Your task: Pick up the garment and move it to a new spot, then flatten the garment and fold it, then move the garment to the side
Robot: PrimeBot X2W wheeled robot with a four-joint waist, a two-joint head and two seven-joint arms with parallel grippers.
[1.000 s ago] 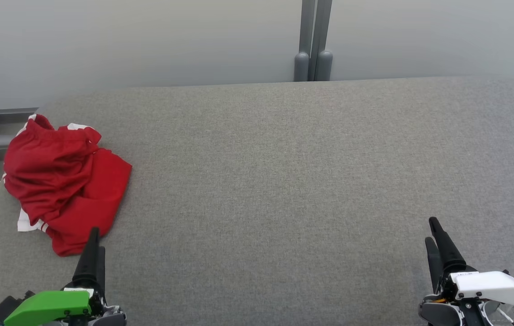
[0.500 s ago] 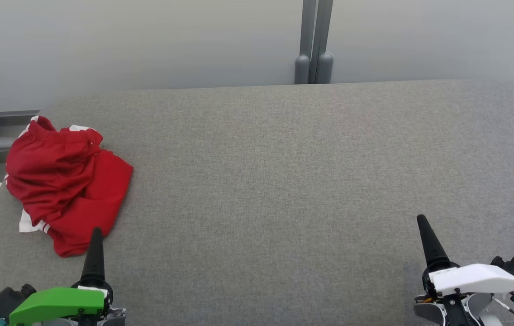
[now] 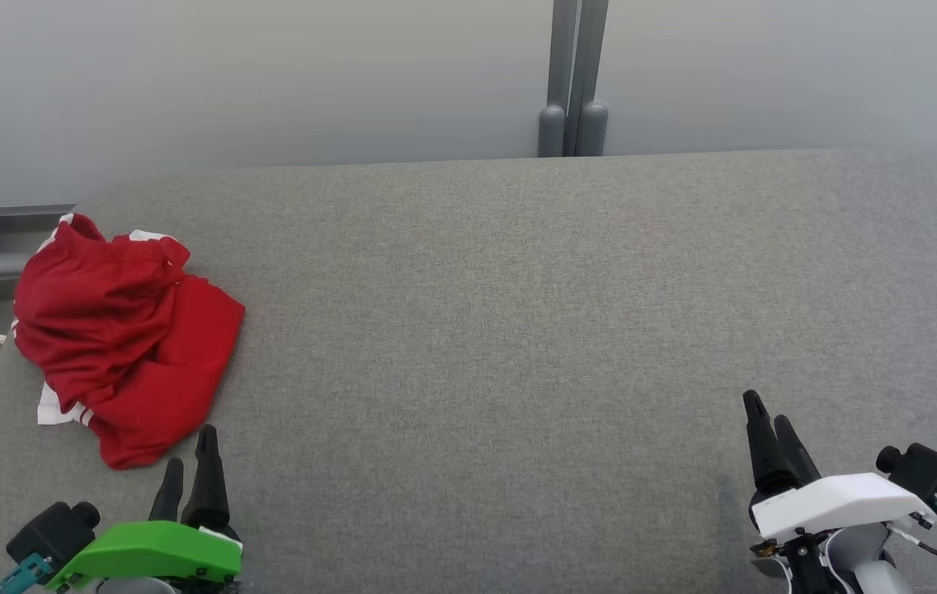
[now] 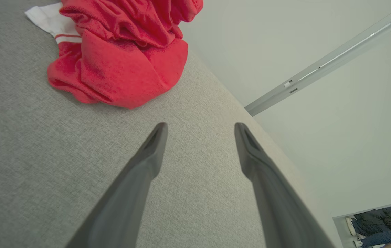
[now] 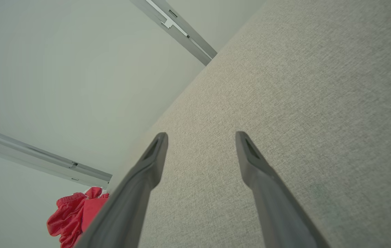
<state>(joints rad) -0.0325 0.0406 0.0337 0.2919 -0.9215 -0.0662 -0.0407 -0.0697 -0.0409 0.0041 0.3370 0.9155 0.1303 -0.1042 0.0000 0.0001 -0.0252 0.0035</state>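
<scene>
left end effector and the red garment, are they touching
Apart. The left wrist view shows a strip of bare grey surface between the open left end effector and the garment's near edge.

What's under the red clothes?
The red clothes lie crumpled on the gray table. A white striped edge peeks out at one side. Anything under the pile is covered, so I cannot tell.

We find open grey tabletop (image 3: 518,330) across the middle and right. The crumpled red garment (image 3: 118,330) is the one obstacle, at the left edge, and a wall (image 3: 270,74) closes the far side.
</scene>
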